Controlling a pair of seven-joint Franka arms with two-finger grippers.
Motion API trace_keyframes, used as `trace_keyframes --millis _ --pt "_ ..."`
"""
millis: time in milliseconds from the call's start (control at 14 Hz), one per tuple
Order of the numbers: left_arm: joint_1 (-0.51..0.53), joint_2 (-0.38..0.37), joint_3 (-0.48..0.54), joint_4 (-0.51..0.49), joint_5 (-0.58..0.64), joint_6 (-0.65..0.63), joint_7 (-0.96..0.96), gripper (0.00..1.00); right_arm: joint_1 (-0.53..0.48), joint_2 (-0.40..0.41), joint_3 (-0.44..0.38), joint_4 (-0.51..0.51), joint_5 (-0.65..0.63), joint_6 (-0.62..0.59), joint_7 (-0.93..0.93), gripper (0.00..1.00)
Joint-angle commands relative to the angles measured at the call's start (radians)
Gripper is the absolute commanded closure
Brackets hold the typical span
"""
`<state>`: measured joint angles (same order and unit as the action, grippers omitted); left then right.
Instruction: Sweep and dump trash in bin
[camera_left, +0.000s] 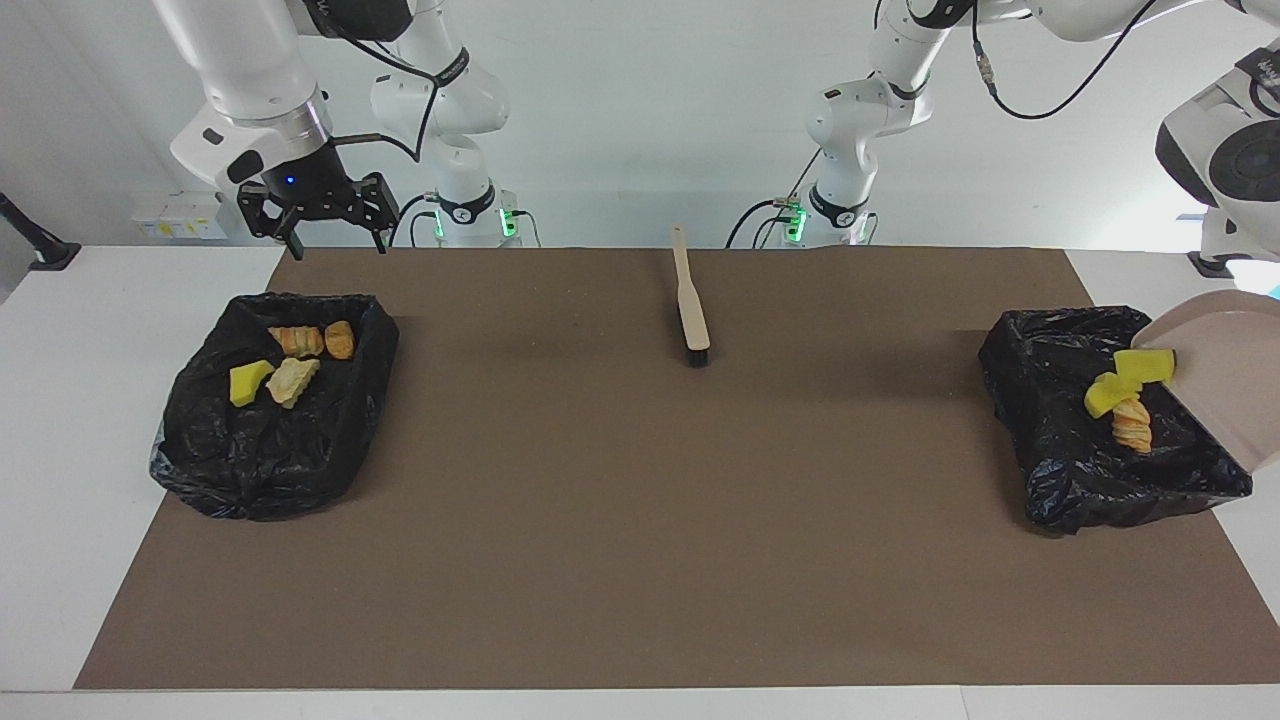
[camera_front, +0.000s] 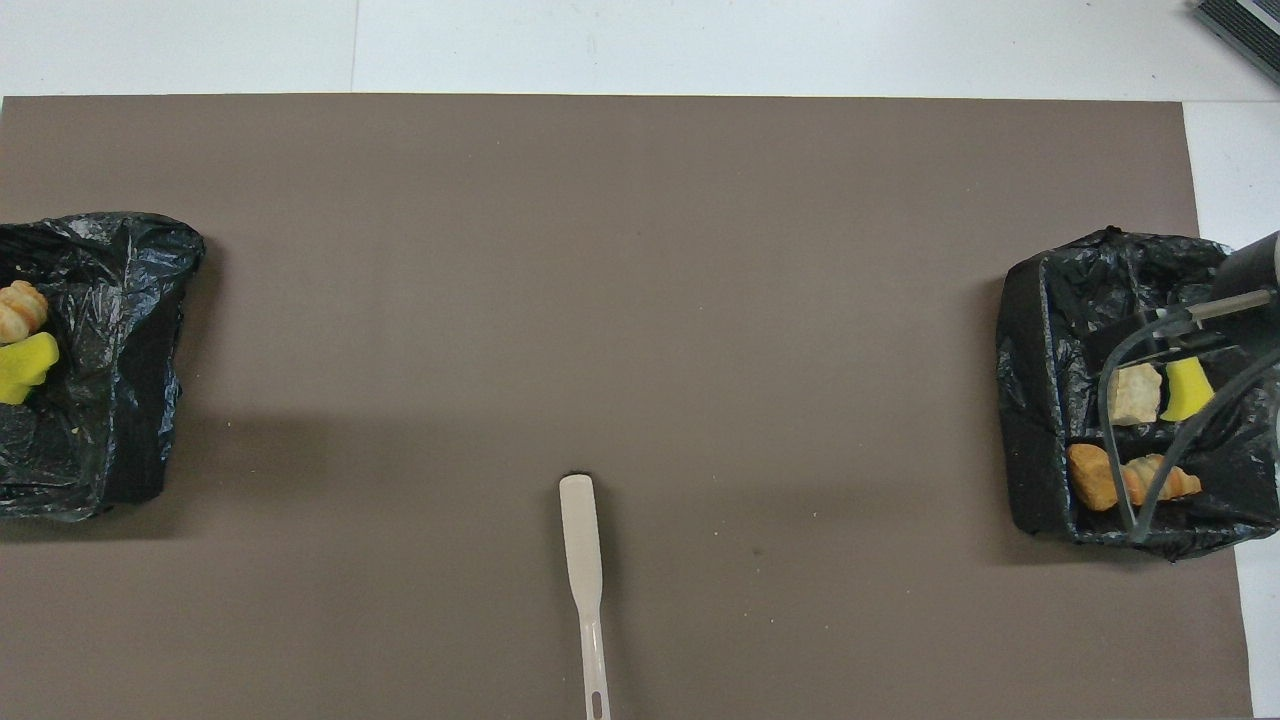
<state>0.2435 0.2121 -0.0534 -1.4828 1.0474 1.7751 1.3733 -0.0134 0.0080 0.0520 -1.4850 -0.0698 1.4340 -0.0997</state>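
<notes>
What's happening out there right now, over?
Left gripper out of sight, tipping dustpan over bin. Trash sliding in. Right gripper open, waiting above other bin. Brush idle. Nothing in the way.

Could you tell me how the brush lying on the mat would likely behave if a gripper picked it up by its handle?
The brush looks stiff: its thin beige handle lies straight on the brown mat. It is probably light, being so slim. Its flat handle seems unlikely to roll, but the dark bristle head, farther from the robots, might make it droop if gripped at the narrow end.
</notes>
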Motion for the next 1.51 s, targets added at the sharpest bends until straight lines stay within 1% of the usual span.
trace_keyframes --millis 0,215,287,358,430,502,645,860,1003,1075,1290,1433 --pt "-0.019 0.015 0.007 0.059 0.017 -0.035 -0.007 1.0 -0.003 -0.045 -0.012 -0.046 0.013 -0.006 0.049 0.0" --pt "-0.021 0.012 0.0 0.067 -0.009 -0.065 -0.022 1.0 -0.022 -0.052 -0.015 -0.06 0.022 -0.006 0.049 0.0" --pt "-0.021 0.006 0.0 0.075 -0.067 -0.074 -0.049 1.0 -0.022 -0.057 -0.017 -0.067 0.024 -0.006 0.051 0.0" --pt "-0.018 0.003 0.003 0.073 -0.151 -0.074 -0.057 1.0 -0.025 -0.06 -0.017 -0.07 0.028 -0.006 0.054 0.0" --pt "-0.018 -0.002 0.009 0.073 -0.224 -0.075 -0.062 1.0 -0.043 -0.065 -0.017 -0.08 0.059 -0.006 0.055 0.0" --pt "-0.019 -0.014 0.009 0.073 -0.274 -0.077 -0.068 1.0 -0.054 -0.077 -0.017 -0.099 0.083 0.005 0.057 0.0" --pt "-0.019 -0.033 0.003 0.072 -0.357 -0.107 -0.132 1.0 -0.056 -0.102 -0.018 -0.139 0.087 0.039 0.061 0.0" --pt "-0.023 -0.066 -0.011 0.046 -0.472 -0.164 -0.305 1.0 -0.056 -0.102 -0.018 -0.143 0.087 0.045 0.064 0.0" --pt "-0.03 -0.083 -0.034 0.027 -0.571 -0.219 -0.469 1.0 -0.056 -0.102 -0.018 -0.141 0.087 0.046 0.093 0.0" --pt "-0.05 -0.094 -0.034 0.009 -0.619 -0.244 -0.566 1.0 -0.056 -0.102 -0.018 -0.143 0.087 0.046 0.113 0.0" --pt "-0.131 -0.144 -0.034 -0.083 -0.723 -0.258 -0.797 1.0 -0.056 -0.102 -0.017 -0.141 0.088 0.048 0.12 0.0" --pt "-0.194 -0.157 -0.034 -0.129 -0.803 -0.253 -0.977 1.0 -0.056 -0.102 -0.017 -0.143 0.088 0.048 0.12 0.0"
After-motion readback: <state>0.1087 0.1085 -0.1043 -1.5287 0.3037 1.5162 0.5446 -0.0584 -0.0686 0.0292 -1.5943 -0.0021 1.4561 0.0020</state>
